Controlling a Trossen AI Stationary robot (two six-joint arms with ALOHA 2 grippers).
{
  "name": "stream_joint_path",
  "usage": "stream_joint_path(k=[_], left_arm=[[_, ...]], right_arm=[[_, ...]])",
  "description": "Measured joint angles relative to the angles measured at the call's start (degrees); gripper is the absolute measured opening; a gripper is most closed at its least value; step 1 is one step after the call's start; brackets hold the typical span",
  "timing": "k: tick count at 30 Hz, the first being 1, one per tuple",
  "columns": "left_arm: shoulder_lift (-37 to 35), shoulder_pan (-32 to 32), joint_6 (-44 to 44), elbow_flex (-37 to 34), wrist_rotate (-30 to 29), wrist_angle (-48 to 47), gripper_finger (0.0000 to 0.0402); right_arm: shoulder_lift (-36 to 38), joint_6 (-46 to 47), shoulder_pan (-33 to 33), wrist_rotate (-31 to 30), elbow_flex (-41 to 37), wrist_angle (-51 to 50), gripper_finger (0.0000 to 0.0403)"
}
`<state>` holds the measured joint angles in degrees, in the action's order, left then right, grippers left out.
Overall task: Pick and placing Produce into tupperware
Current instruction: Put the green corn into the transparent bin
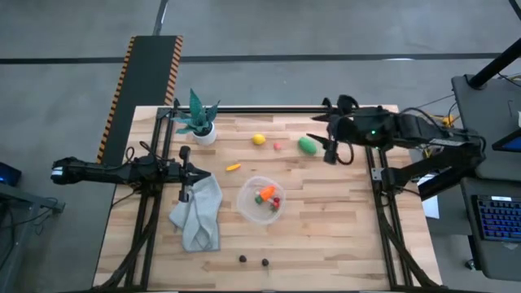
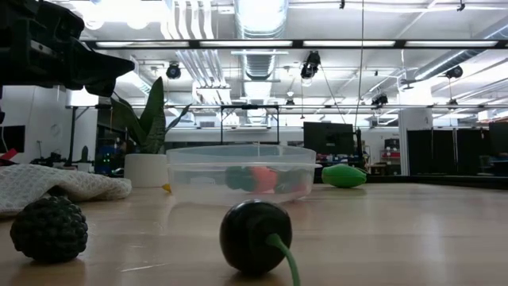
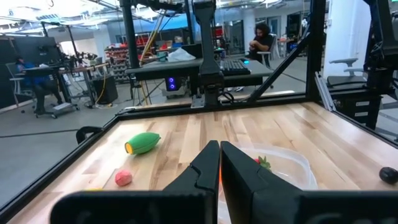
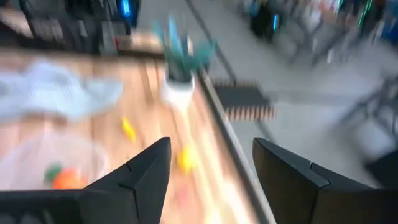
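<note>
The right gripper, fingers spread and empty, hovers right of centre beside the green oval, seemingly its target; lower squarely over it, then carry to the tupperware at centre.

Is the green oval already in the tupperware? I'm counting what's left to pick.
No, the green oval lies on the table, apart from the tupperware.

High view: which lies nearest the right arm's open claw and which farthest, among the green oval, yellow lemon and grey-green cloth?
From the right gripper:
1. Green oval toy, just beside it.
2. Round yellow lemon, farther along the back.
3. Crumpled grey-green cloth, far side, under the left gripper.
</note>
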<state>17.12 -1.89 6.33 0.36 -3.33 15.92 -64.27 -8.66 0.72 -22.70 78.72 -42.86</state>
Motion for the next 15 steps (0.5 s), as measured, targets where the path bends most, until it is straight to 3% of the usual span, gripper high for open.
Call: stream_joint_path(k=[6, 15], left_arm=[[0.0, 0.0, 0.0, 0.0, 0.1, 0.1, 0.0], [0.1, 0.0, 0.0, 0.0, 0.2, 0.1, 0.0]], right_arm=[[1.1, 7.1, 3.8, 1.0, -6.0, -12.5, 0.0229], [-2.3, 4.4, 10.9, 3.8, -24.6, 2.1, 0.0295]])
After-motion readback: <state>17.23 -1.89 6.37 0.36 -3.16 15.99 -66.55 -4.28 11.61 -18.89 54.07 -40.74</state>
